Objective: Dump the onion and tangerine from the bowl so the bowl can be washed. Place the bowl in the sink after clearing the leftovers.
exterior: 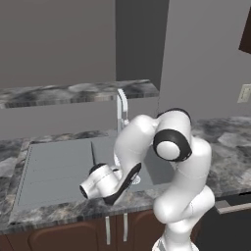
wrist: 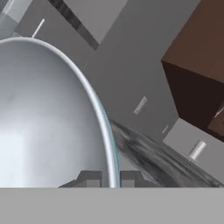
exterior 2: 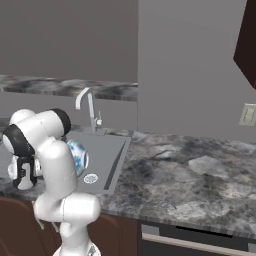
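My gripper (wrist: 111,177) is shut on the rim of the bowl (wrist: 43,122), which passes edge-on between the two fingertips. In the hand view the bowl's smooth white inside holds nothing. From the right base view the bowl (exterior 2: 78,155) shows pale blue, tipped on its side behind my forearm above the grey sink (exterior 2: 107,150), near the round drain (exterior 2: 90,178). In the left base view the sink (exterior: 59,169) with its ribbed drainboard lies left of my arm. The onion and the tangerine are out of view.
A curved silver faucet (exterior: 121,105) stands at the back of the basin. Marbled counter (exterior 2: 190,175) stretches to the right of the sink. A raised ledge (exterior: 73,92) runs behind it, and a dark wall cabinet (exterior 2: 247,45) hangs at the upper right.
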